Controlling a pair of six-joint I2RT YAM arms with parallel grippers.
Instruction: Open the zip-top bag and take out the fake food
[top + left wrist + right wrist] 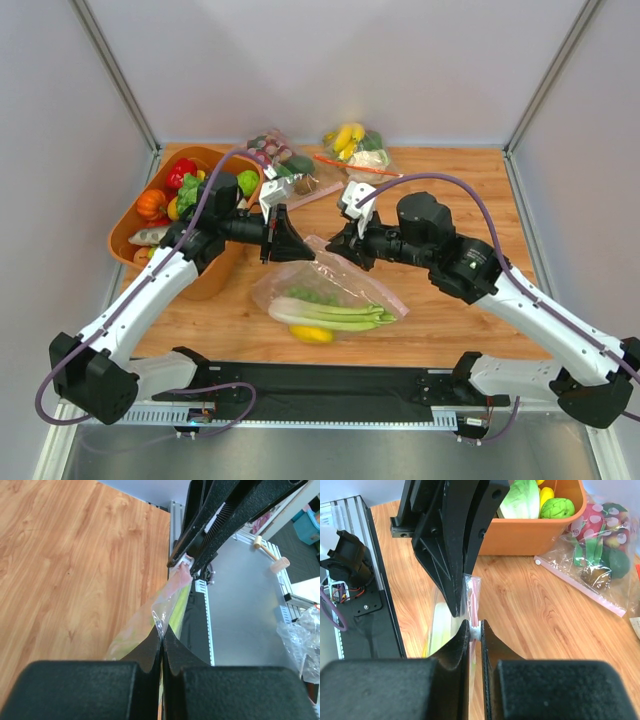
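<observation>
Centre of the top view: zip-top bag (345,285), upper edge raised off the worktop (450,190) and pinched from the left by left jaws, from the right by right jaws, both closed tight on its zip edge, fake food (325,312) lying inside toward lower centre of frame.

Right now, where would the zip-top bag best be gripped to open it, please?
At the pink zip strip, which stands raised: pinch it from opposite sides, ideally one lip each. The left gripper and right gripper are shut there; the fake food anchors the rest.
</observation>
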